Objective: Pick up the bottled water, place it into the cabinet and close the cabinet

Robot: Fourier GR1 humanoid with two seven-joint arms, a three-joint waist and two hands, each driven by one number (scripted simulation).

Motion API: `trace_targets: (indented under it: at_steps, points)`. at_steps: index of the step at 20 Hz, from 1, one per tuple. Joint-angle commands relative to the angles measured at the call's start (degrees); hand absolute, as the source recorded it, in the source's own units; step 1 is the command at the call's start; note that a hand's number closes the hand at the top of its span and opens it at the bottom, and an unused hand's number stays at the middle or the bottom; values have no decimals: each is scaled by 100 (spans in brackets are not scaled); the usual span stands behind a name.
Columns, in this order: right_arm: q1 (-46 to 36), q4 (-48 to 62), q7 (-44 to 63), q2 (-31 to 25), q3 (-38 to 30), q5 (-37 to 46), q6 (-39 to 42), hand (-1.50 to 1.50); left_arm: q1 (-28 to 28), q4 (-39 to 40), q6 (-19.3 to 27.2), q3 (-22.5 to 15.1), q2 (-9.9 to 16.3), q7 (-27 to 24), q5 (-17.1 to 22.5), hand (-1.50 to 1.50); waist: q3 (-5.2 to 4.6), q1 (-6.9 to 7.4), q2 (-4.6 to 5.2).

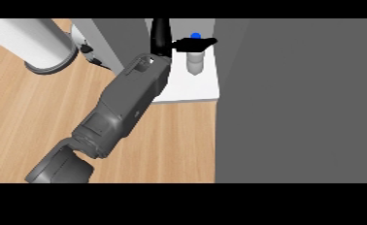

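The bottled water [194, 65], pale with a blue cap [195, 35], stands upright on the white cabinet floor [188, 92], inside the cabinet opening. My left hand [188, 45] reaches in from the lower left on its grey forearm [129, 100]. Its black fingers are curled across the bottle's neck just under the cap. The hand hides the bottle's upper part. My right hand shows nowhere in the head view.
A broad grey panel [290, 100], apparently the open cabinet door, fills the right side from top to bottom. A grey cabinet wall [108, 37] stands left of the opening. A large white cylinder [36, 44] sits at the upper left on the wooden counter [172, 141].
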Motion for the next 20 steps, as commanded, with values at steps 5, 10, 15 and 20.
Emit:
trace_targets:
  at_steps: [5, 10, 15, 20]
  points:
    - [261, -631, 160, 74, -61, -278, 30, -150, 147, -633, -935, 262, -22, -356, 359, -150, 0, 67, -75]
    - [76, -752, 505, 29, 59, -337, -166, -150, 594, -1304, -1039, -100, -23, -146, 541, -150, 1, 187, -102]
    - [335, -691, 341, -56, -193, -533, 62, -150, 1368, -2387, -801, -558, -24, 45, 537, -150, 2, 273, -149]
    - [376, -817, 350, 73, -47, -448, -75, -150, 1999, -3568, -600, -945, -24, 564, 625, -150, 1, 320, -166]
